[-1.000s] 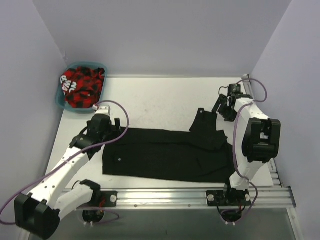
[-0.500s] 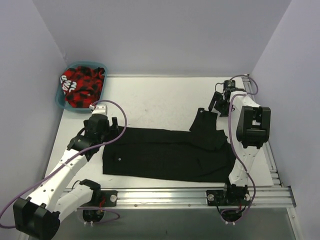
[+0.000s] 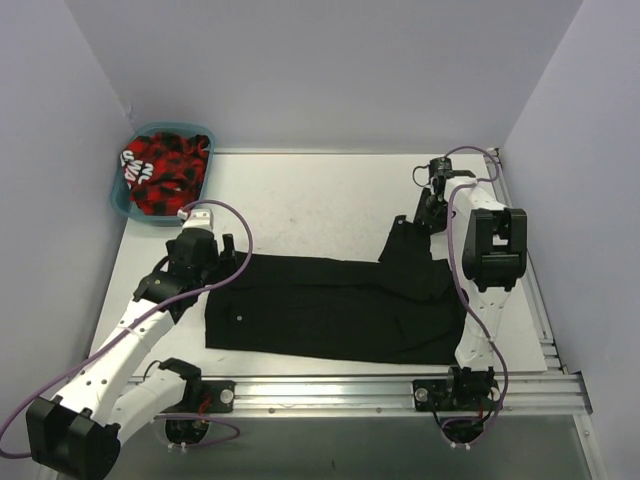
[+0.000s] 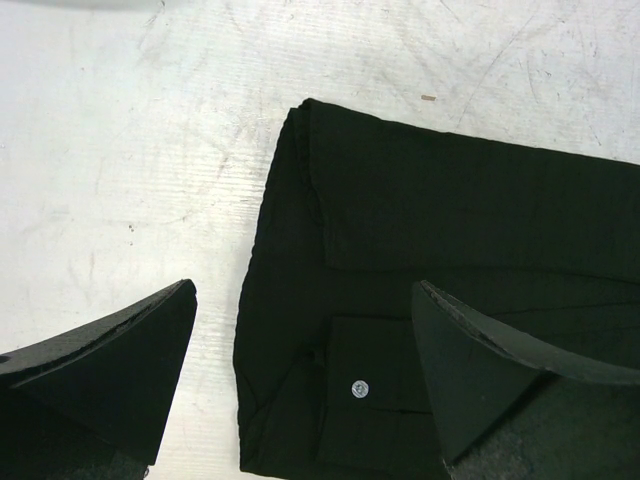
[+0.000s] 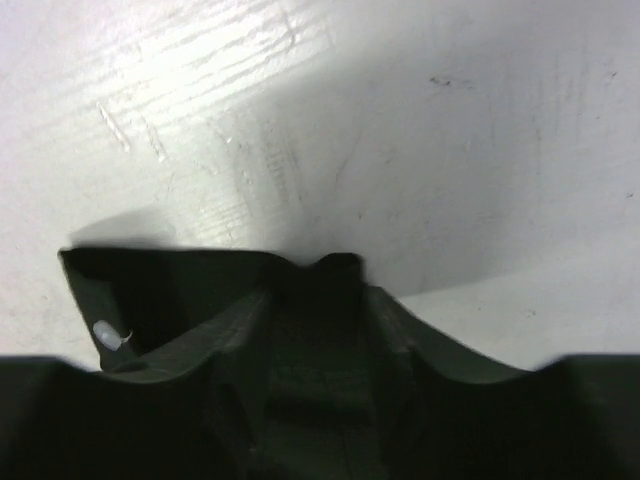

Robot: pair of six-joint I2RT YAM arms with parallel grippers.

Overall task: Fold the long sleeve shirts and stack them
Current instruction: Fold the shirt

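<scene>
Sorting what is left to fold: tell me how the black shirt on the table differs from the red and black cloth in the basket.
The black shirt is plain black; the red and black cloth is patterned, with some white. The black shirt lies spread out on the table; the red and black cloth is bunched up in the teal basket. Both are soft cloth.

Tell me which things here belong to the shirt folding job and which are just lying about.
Job: black shirt, spread out flat.
Lying about: teal basket; red and black cloth in it, possibly another shirt, cannot tell.
</scene>
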